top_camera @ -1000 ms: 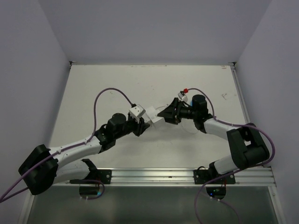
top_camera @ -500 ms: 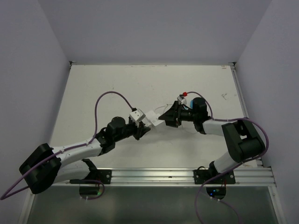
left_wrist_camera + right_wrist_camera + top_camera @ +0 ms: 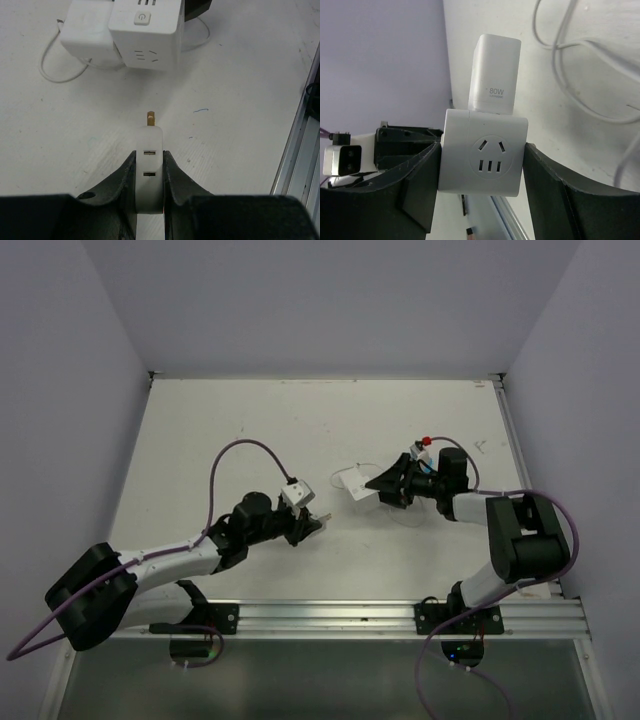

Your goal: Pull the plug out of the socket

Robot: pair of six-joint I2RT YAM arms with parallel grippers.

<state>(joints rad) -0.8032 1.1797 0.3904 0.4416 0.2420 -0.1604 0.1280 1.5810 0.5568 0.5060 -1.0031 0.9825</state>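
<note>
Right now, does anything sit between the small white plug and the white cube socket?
Nothing visible does: only bare tabletop separates the small white plastic plug in the left fingers from the white plastic cube socket.

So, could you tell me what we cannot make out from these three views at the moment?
Left wrist: the plug's sides are hidden between the left gripper's fingers.
Right wrist: the right gripper's fingers cover the socket's side faces; the white cable beside the 80W charger runs off the frame.
Top external: the socket's outlet holes are too small to see.
</note>
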